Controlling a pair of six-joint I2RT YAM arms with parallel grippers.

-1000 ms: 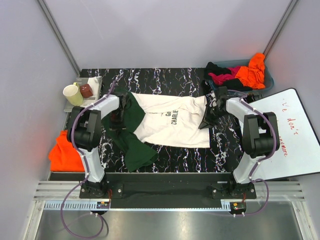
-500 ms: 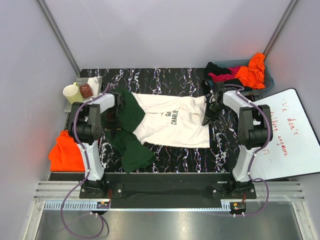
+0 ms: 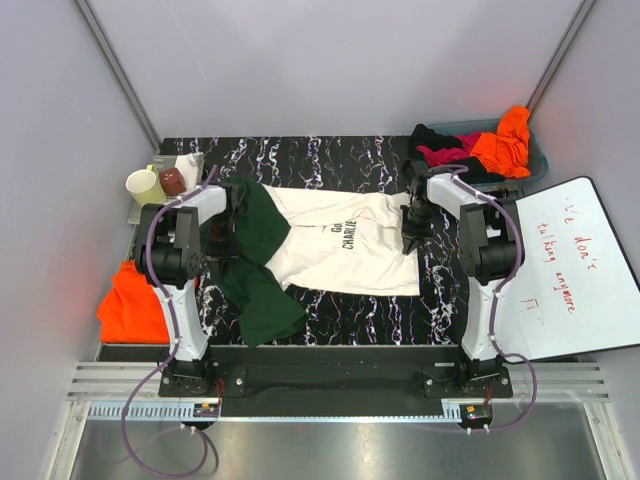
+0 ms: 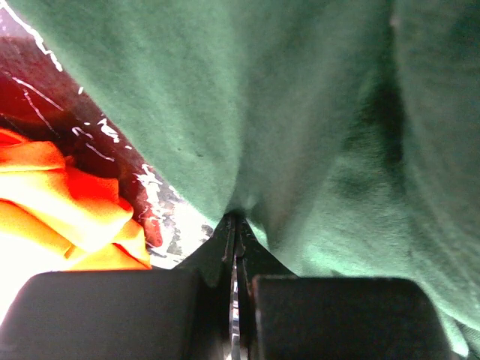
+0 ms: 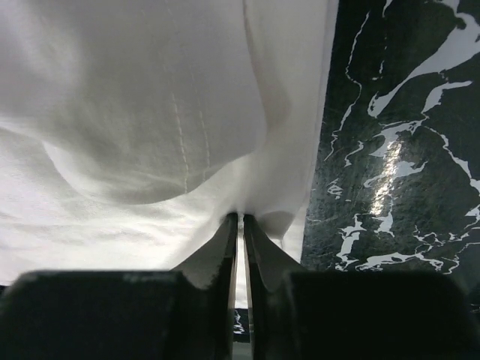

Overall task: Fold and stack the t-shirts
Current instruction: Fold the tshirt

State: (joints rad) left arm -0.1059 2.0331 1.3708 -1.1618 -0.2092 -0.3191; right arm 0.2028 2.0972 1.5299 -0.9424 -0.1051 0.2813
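Right arm's been swung inward since a second ago; right gripper [image 5: 241, 217] is pinched on the hem of the cream, green-sleeved cloth t-shirt [image 3: 340, 265], left gripper [image 4: 235, 223] is clamped tight on its sleeve, and bare black marbled tabletop [image 5: 397, 150] is seen beside the hem.

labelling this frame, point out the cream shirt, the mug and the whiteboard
cream t-shirt [image 3: 350, 270], top view, cream body beside the print
mug [image 3: 150, 195], top view, its side wall
whiteboard [image 3: 600, 325], top view, bare white part below the writing

Green shirt fabric [image 4: 322, 127] pinched between closed jaws, orange shirt [image 4: 60, 206] lower left
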